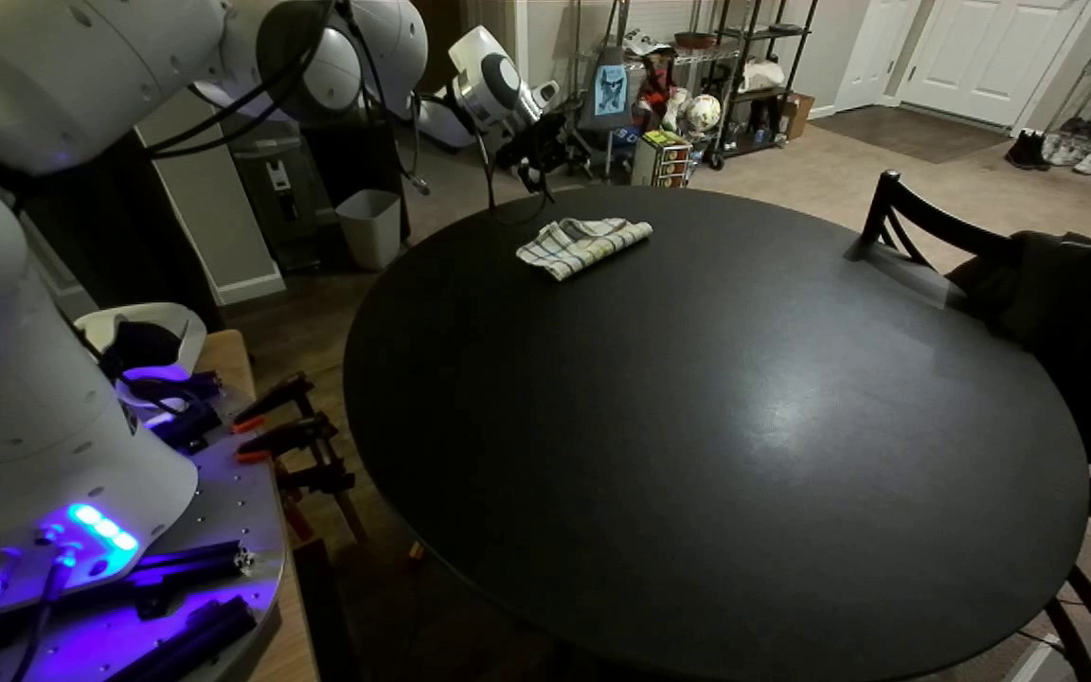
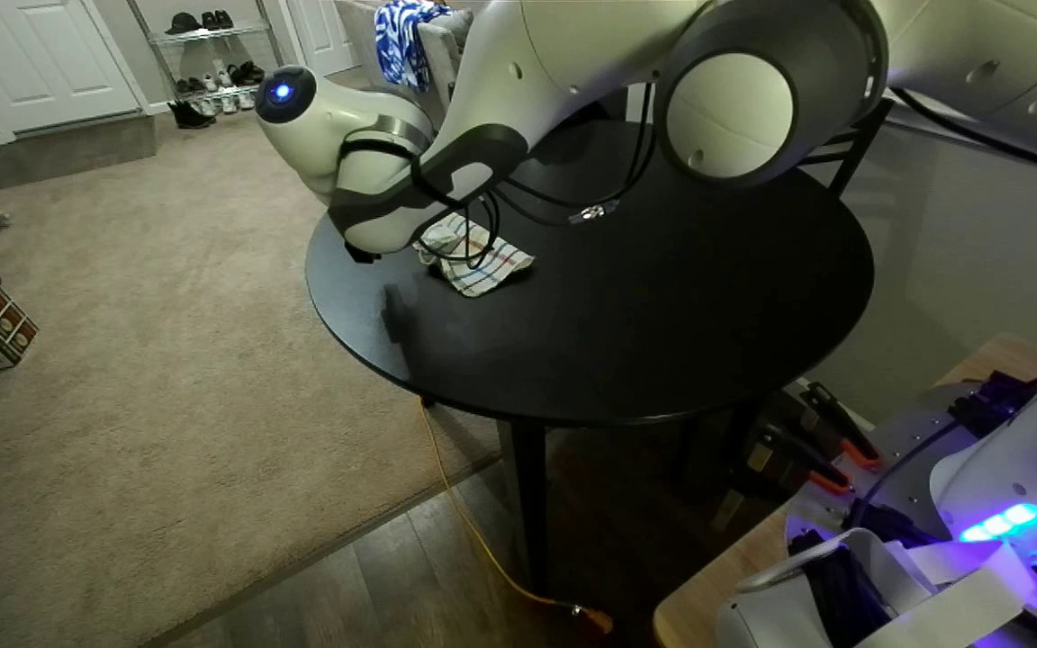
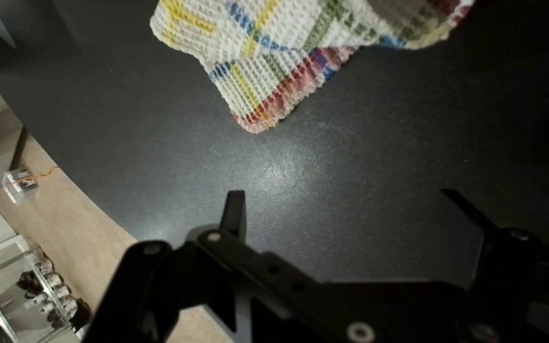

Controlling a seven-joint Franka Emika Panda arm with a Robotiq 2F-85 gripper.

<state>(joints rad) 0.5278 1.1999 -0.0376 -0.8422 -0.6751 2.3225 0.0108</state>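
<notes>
My gripper (image 3: pixel 342 191) is open, with nothing between its fingertips in the wrist view. It also shows in an exterior view (image 1: pixel 534 180), above the table's far edge and beside a checked cloth. The cloth (image 1: pixel 583 244) is white with yellow, blue, green and red stripes. It lies folded and a little rumpled on the dark round table (image 1: pixel 697 426). In the wrist view the cloth (image 3: pixel 265 38) is at the top, ahead of the fingertips and apart from them. The cloth also shows in an exterior view (image 2: pixel 491 270), partly behind the arm's cables; there the wrist mostly hides the gripper.
A black chair (image 1: pixel 943 223) with dark clothing stands at the table's edge. Clamps (image 1: pixel 290 436) sit on the robot's base stand. A grey bin (image 1: pixel 370 227) stands on the floor. An orange cord (image 2: pixel 473 522) runs below the table. Cables hang from the arm over the table.
</notes>
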